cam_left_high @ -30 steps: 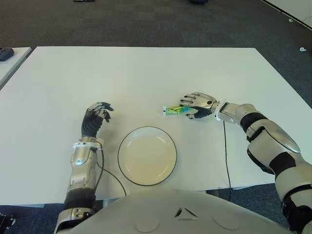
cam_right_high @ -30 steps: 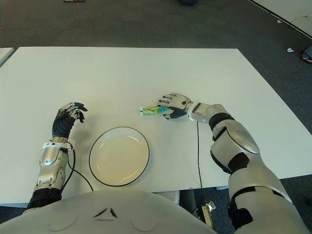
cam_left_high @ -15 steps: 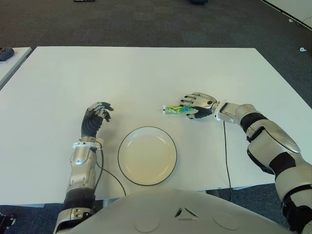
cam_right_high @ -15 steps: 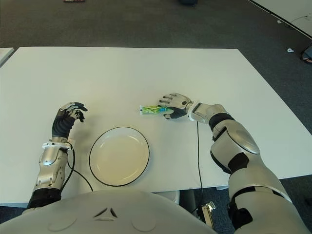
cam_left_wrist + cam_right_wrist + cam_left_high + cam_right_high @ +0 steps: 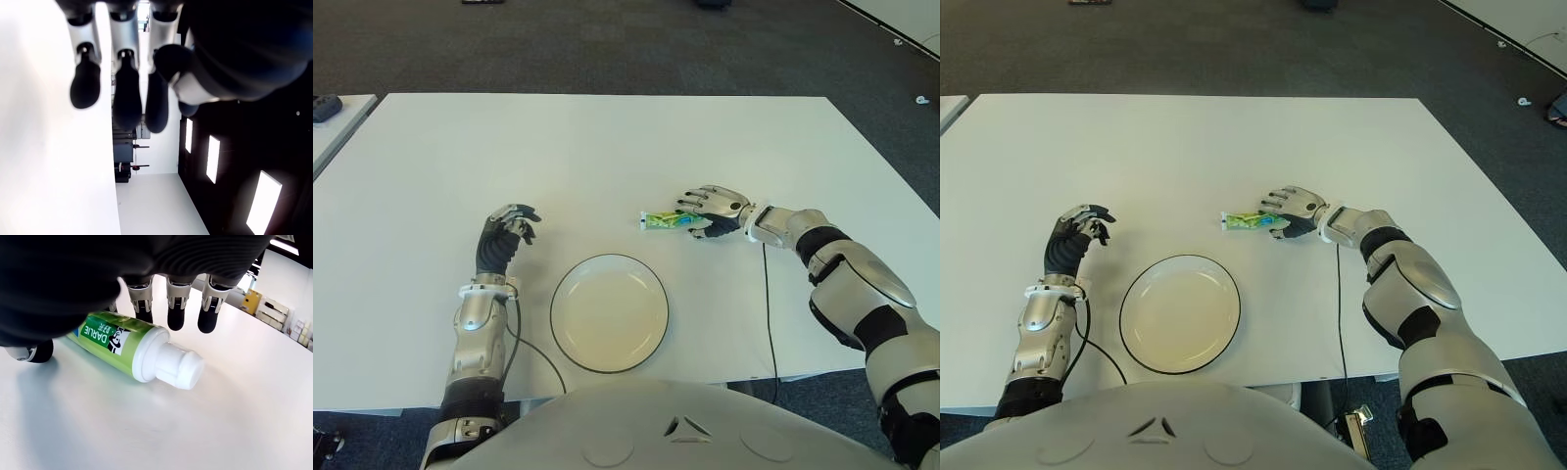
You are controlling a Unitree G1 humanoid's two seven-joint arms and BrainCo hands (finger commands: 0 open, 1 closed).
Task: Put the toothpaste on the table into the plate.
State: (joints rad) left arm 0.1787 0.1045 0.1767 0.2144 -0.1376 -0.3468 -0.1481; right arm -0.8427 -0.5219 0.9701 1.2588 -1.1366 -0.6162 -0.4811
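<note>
Landmark: the white plate (image 5: 609, 312) with a dark rim, seen on the white table (image 5: 607, 147) near the robot-side edge.

The green Darlie toothpaste tube (image 5: 666, 220) is lying flat on the table, beyond the plate and to its right, apart from the rim. Its white cap (image 5: 177, 366) is pointed toward the robot's right, under the right hand.

The right hand (image 5: 713, 211) is positioned over the cap end of the tube, further right of the plate than the tail. In the right wrist view the fingers (image 5: 175, 301) are arched over the tube with the tips hanging just above the table on its far side, and the thumb (image 5: 34, 351) is seen on the near side. The tube is bracketed but not clamped; no closed grip is visible, and the tube is resting on the table.

The left hand (image 5: 505, 237) is seen to the left of the plate, wrist upright, fingers (image 5: 126, 88) loosely curled, nothing held. Contact with the table cannot be told.

A black cable (image 5: 770, 323) is run across the table to the right of the plate, from the right wrist toward the near edge.
</note>
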